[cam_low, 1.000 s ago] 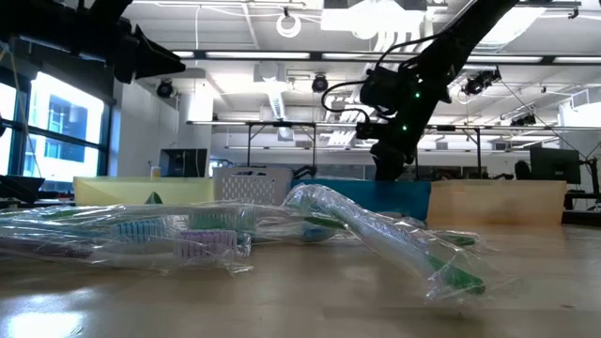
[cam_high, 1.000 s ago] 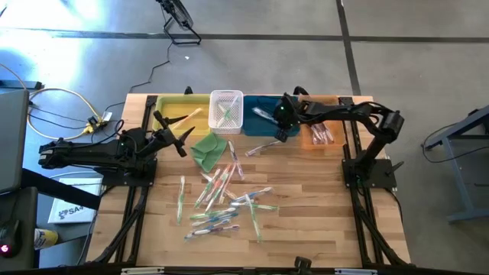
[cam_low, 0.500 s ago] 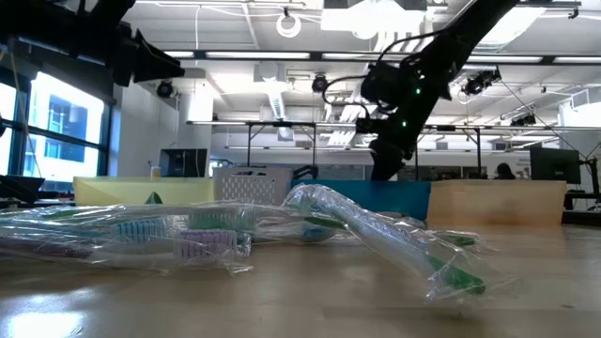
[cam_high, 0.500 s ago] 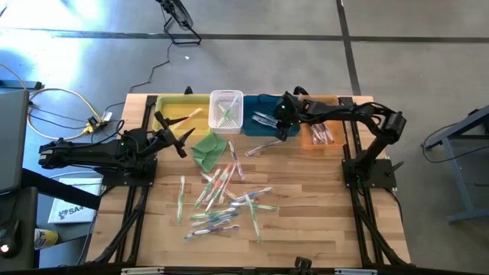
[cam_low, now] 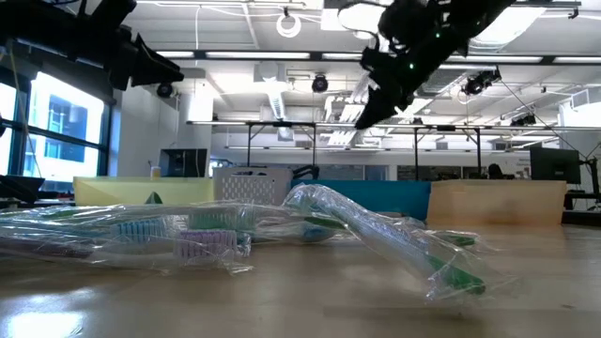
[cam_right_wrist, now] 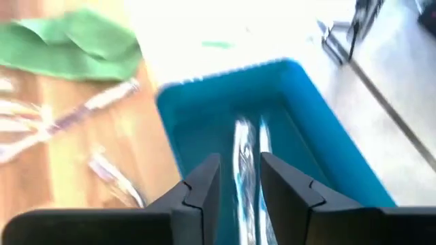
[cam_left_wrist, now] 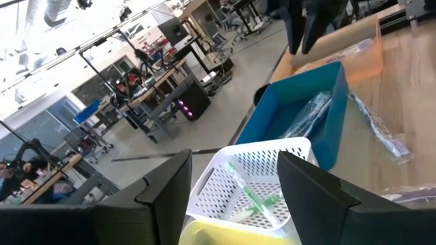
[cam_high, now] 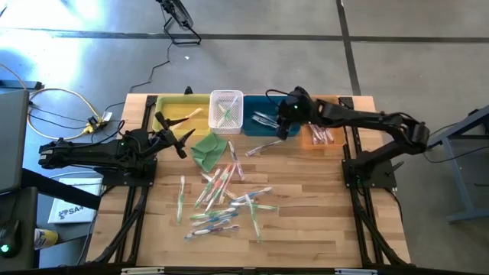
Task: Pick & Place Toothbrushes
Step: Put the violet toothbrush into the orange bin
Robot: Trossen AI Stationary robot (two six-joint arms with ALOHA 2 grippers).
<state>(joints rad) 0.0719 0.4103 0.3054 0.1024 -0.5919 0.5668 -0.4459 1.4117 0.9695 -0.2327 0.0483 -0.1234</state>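
Several wrapped toothbrushes (cam_high: 224, 200) lie loose on the wooden table, and one lies alone (cam_high: 263, 147) in front of the blue bin (cam_high: 254, 124). Two more toothbrushes (cam_right_wrist: 248, 160) rest on the blue bin's floor. My right gripper (cam_high: 283, 131) hovers open and empty above that bin's near edge, raised well clear of it (cam_low: 364, 108). My left gripper (cam_high: 182, 139) waits open above the table's left side, near the yellow bin (cam_high: 177, 114). A green toothbrush (cam_left_wrist: 259, 201) lies in the white basket (cam_high: 226, 109).
Four bins stand in a row along the far edge: yellow, white basket, blue, and an orange bin (cam_high: 319, 134) holding pink-red brushes. A folded green cloth (cam_high: 208, 149) lies in front of the basket. Bare wood (cam_high: 321, 206) stretches to the right of the pile.
My right gripper has risen out of the blue bin, tipping forward as it lifted, and the arm's elbow has swung toward the table's right edge. The toothbrushes in the blue bin stay on its floor. The left arm has kept still.
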